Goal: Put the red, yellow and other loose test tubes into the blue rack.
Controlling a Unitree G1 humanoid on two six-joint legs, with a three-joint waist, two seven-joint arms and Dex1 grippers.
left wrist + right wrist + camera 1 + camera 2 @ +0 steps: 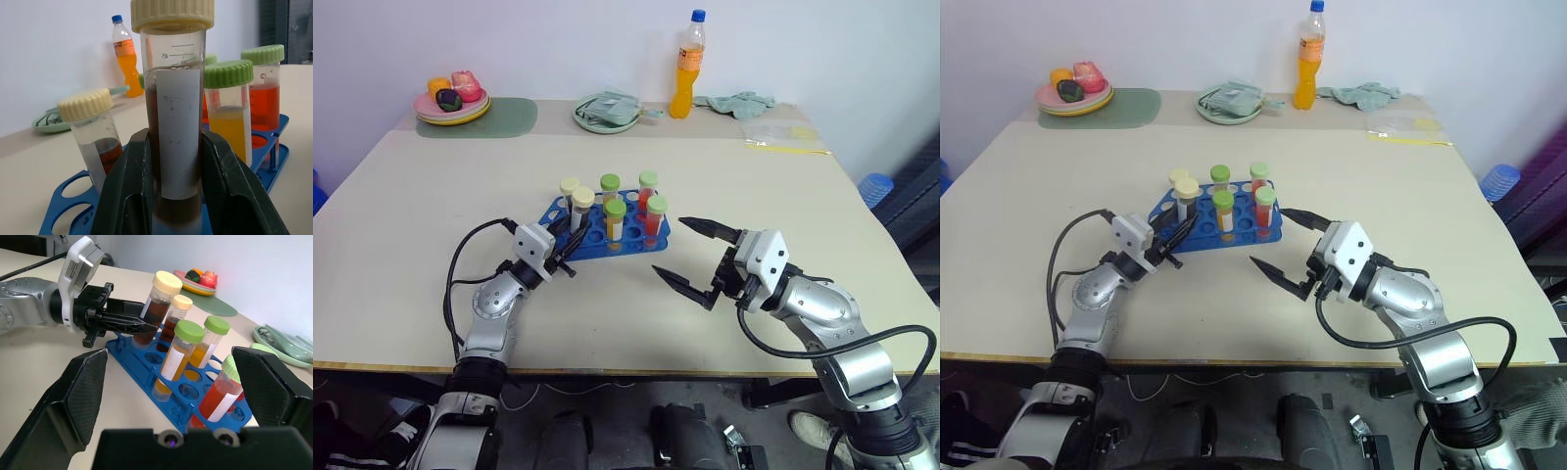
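Black fingers of the left gripper are clamped on a cream-capped maroon tube standing in the blue rack at its near-left end, mid-table. Right gripper, nearer and to the right, is spread wide and empty. I'd seat the tube fully, then let go straight back without tipping neighbours. Tube's bottom is hidden, so can't tell if it's fully down.
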